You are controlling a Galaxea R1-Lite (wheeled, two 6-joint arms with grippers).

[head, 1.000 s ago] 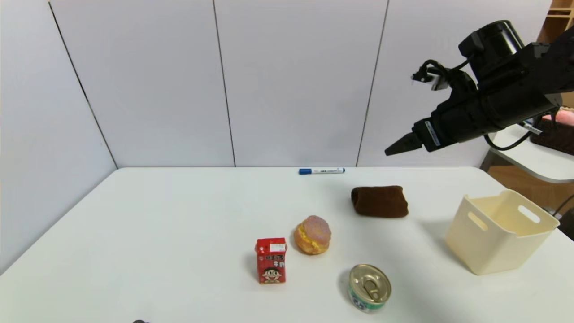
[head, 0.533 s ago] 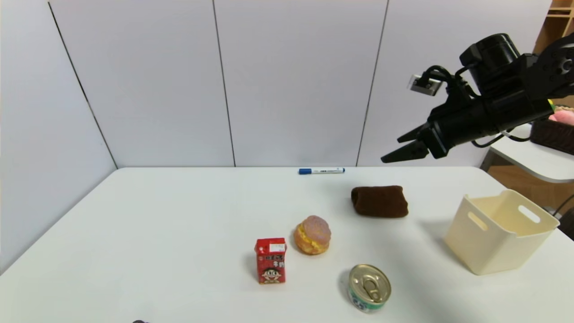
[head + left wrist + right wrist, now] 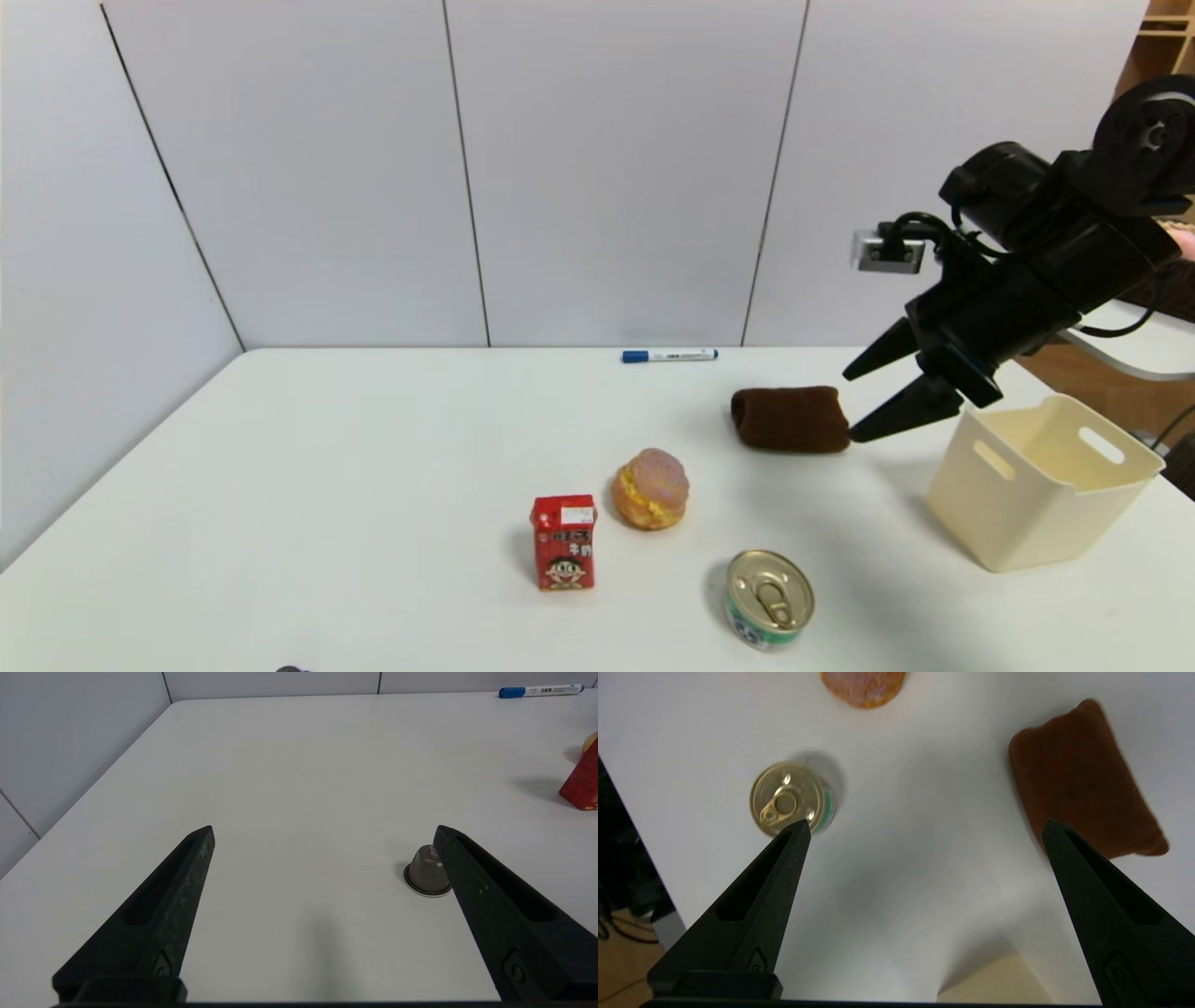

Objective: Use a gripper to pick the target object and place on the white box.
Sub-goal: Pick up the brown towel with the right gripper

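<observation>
The target object, a dark brown folded towel roll [image 3: 791,419], lies on the white table right of centre; it also shows in the right wrist view [image 3: 1083,779]. My right gripper [image 3: 851,403] hangs open in the air just to the right of the towel, fingers pointing down-left, nothing between them [image 3: 924,828]. The cream-white box [image 3: 1041,481] stands at the table's right side, slightly tilted, its corner visible in the right wrist view [image 3: 994,982]. My left gripper [image 3: 324,833] stands open low over the table's near left part, holding nothing.
A cream-filled bun [image 3: 651,488], a red carton [image 3: 564,541] and a gold-lidded can [image 3: 769,597] stand in the table's near middle. A blue-capped marker [image 3: 669,356] lies at the far edge. A small grey capsule [image 3: 425,871] sits beside my left gripper's finger.
My right arm has come down and swung a little to the right, its fingers turning from level to pointing down-left. The gripper stayed open. Nothing on the table moved.
</observation>
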